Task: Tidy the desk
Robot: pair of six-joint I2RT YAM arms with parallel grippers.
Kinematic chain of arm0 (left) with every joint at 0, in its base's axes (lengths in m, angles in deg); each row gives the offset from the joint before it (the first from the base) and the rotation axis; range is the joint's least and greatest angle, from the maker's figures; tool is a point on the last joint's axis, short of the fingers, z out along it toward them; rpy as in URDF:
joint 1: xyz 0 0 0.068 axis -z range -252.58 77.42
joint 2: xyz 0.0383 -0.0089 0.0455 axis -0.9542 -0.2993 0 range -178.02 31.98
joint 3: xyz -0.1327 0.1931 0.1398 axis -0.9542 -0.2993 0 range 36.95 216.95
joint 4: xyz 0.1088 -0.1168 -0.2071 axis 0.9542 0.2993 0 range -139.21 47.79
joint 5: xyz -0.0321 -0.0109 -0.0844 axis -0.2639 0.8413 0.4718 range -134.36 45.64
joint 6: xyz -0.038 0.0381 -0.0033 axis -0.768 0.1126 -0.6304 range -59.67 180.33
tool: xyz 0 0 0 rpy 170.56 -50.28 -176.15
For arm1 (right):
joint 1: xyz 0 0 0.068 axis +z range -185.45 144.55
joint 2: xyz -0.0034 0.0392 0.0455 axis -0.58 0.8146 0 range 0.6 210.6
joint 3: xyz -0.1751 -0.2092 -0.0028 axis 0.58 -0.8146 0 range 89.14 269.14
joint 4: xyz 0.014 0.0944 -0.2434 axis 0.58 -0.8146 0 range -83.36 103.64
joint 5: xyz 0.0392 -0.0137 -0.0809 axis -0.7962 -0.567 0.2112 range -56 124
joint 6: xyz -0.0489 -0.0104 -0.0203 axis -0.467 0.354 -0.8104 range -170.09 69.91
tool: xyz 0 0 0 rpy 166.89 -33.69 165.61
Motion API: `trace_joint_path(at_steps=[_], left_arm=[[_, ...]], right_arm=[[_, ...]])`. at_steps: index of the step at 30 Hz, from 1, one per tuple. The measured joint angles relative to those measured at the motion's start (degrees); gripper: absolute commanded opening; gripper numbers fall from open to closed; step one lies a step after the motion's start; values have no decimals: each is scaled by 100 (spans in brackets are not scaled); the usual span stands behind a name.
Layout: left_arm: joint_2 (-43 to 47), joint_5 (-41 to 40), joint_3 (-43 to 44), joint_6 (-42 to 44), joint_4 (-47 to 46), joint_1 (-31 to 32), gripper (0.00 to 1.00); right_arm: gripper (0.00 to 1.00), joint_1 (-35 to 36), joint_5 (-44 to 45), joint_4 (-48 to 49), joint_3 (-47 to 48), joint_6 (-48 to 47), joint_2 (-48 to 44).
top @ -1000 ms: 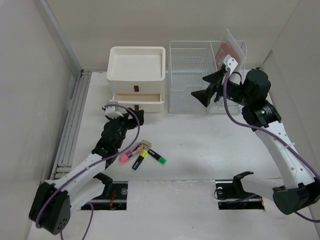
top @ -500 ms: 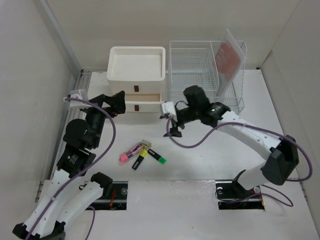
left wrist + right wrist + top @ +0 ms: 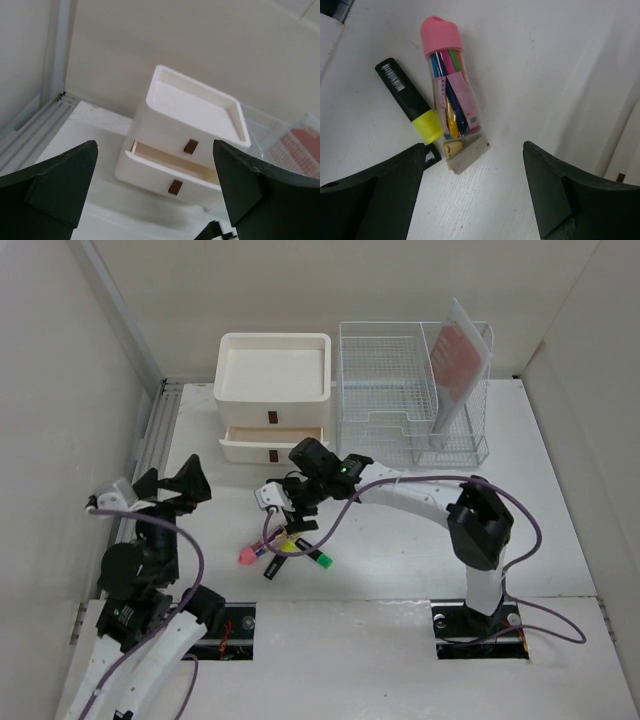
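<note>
Hovering right gripper (image 3: 474, 147): your jaws gape empty over the pen tube (image 3: 451, 85), framing it for pickup.
Left gripper (image 3: 172, 483): spread empty, facing the part-open drawer (image 3: 170, 167).

1 drawer unit (image 3: 273, 380), 1 wire rack (image 3: 385, 430), 1 pen tube (image 3: 451, 95), yellow highlighter (image 3: 412, 107) plus green highlighter (image 3: 318, 558) = 2, 1 red card (image 3: 458, 350).

Bright, even light; soft shadows; left wrist view motion-blurred
</note>
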Motion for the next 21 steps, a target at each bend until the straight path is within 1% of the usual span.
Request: trace_joint_path(at_steps=[2,5,9,15,21], left_arm=[[341,-133,-2,11,-138,0,100],[522,-201,-4,17,-238,0,100],[437,-190,-31,17,-221,0,100],[352,-109,-33,17,-195,0,100],[372,-92,-33,17,-192,0,100]], right_arm=[[83,24,72,0,160,11,258],[82,76,129,0,332,24,599],[82,107,155,-13,415,57,839],[81,129,157,-9,481,129,957],[76,227,155,7,501,302,1152]])
